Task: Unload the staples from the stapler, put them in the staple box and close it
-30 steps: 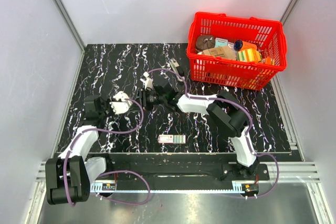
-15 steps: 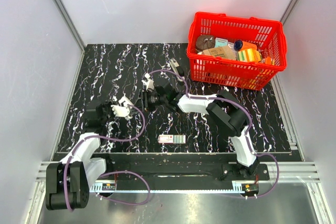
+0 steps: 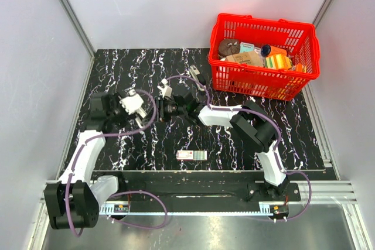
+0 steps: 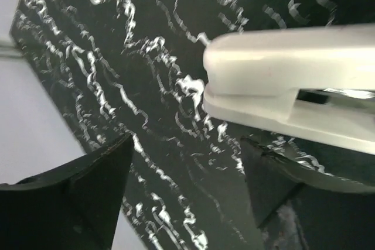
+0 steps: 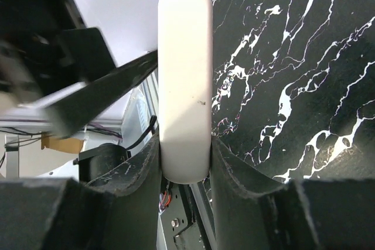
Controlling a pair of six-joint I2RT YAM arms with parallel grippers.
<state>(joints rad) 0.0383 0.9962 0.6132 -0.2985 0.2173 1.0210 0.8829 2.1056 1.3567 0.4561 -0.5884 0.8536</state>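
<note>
The white stapler (image 5: pixel 184 80) is clamped near its end between the pads of my right gripper (image 5: pixel 184 156), which is shut on it. From above, the stapler (image 3: pixel 164 90) sticks out of the right gripper (image 3: pixel 166 105) over the left part of the mat. My left gripper (image 3: pixel 142 110) hovers just left of it. In the left wrist view its jaws (image 4: pixel 184 165) stand open with only mat between them, and the stapler (image 4: pixel 293 86) lies beyond the fingertips at the upper right, its two arms slightly parted. I cannot make out any staples.
A small red-white-green labelled box (image 3: pixel 192 155) lies on the black marbled mat (image 3: pixel 117 68) near the front. A red basket (image 3: pixel 307 47) with several items stands at the back right. A small grey object (image 3: pixel 195 74) lies left of the basket. Grey walls enclose the table.
My left gripper has opened and swung toward the back of the mat, a little away from the stapler. The right gripper and the stapler have stayed in place.
</note>
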